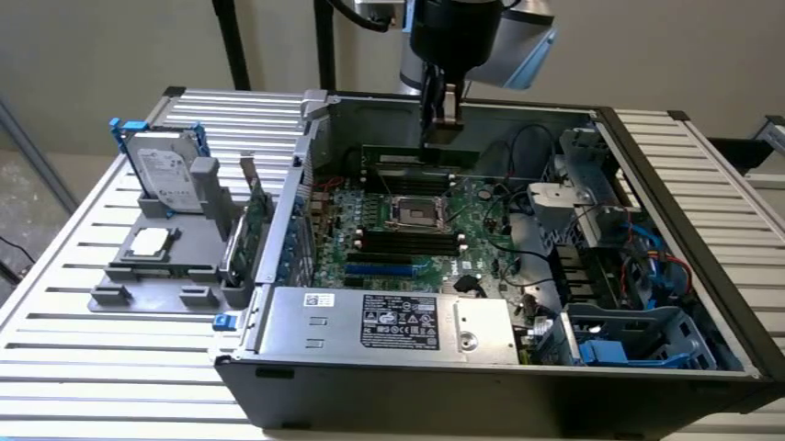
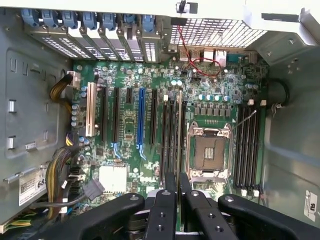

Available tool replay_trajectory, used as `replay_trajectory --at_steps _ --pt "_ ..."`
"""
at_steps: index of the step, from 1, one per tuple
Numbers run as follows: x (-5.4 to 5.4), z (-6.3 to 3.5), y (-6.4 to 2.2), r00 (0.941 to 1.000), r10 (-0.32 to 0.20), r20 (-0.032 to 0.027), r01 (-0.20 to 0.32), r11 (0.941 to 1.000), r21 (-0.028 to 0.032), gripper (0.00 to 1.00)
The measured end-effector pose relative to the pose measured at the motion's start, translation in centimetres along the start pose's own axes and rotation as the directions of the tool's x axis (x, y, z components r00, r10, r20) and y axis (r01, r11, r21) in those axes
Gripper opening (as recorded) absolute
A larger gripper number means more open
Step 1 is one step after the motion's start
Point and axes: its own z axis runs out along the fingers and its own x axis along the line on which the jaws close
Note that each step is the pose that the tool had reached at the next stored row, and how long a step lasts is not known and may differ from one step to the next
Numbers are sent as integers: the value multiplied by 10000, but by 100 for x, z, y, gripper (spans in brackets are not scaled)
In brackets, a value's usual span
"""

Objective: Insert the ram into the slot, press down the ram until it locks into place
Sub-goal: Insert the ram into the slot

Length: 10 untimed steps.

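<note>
My gripper (image 1: 442, 127) hangs inside the open computer case (image 1: 687, 230), shut on the ram (image 1: 415, 154), a long green stick held level above the motherboard (image 1: 472, 253). In the wrist view the ram (image 2: 179, 127) is seen edge-on, running out from between my fingers (image 2: 165, 210) over the bank of black memory slots (image 2: 165, 132) beside the CPU socket (image 2: 212, 152). Whether its lower edge touches a slot, I cannot tell. A second bank of slots (image 2: 247, 145) lies on the socket's other side.
At the exterior view's left, a grey fixture (image 1: 160, 276) holds a hard drive (image 1: 165, 170), a processor (image 1: 150, 241) and an upright green expansion card (image 1: 252, 230). Inside the case are the power supply (image 1: 381, 322), cables and a drive cage (image 1: 626, 335). Expansion slots (image 2: 115, 120) line the board.
</note>
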Motion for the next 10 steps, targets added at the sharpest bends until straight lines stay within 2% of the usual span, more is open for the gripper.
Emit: replay_trajectory --at_steps 10 --pt "3 182 -1 10000 -1 -2 1 10000 -1 13"
